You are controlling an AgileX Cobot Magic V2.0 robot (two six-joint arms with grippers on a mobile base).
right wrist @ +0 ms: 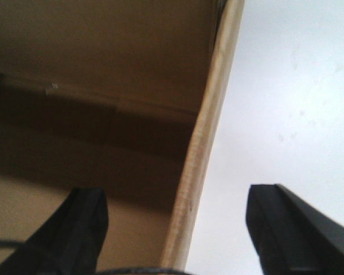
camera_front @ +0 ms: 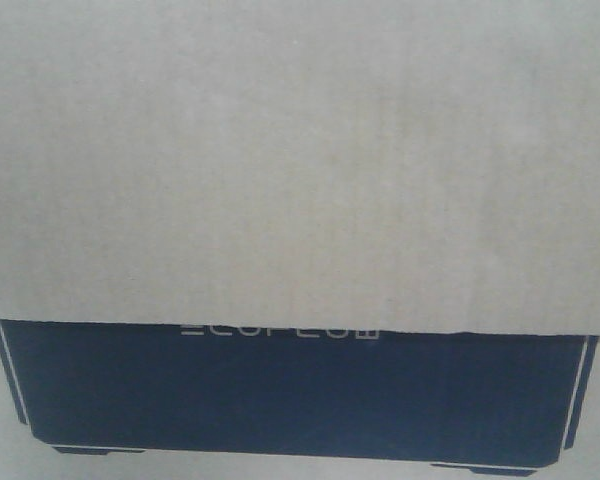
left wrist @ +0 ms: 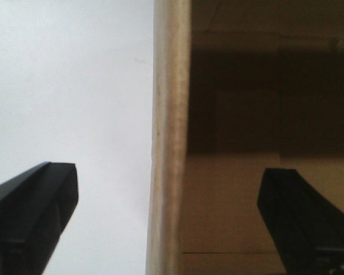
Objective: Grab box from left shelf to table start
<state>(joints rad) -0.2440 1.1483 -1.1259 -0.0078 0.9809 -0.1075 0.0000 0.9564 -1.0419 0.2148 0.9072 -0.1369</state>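
Cardboard fills the front view: the box sits very close to the camera, with a plain flap folded down over the top of its dark blue, white-outlined panel. Neither the shelf nor a desk shows in any view, so I cannot tell what the box rests on.

Each wrist view looks along the edge of one box wall. The left hand is spread wide, one finger outside against a pale surface and the other inside the shadowed box, with the wall edge running between them. The right hand straddles the opposite wall edge in the same way. Both are well open and hold nothing.

The step in hand looks like taking the two walls before lifting. To do it well, both hands should go deeper so the pads meet flat cardboard below the rim, then close evenly and together. A single wall bends easily, so a squeeze near the rim may buckle it. The lift should stay level, neither hand leading.

Nothing else shows around the box. The front camera is blocked, so clearance on the way cannot be judged.
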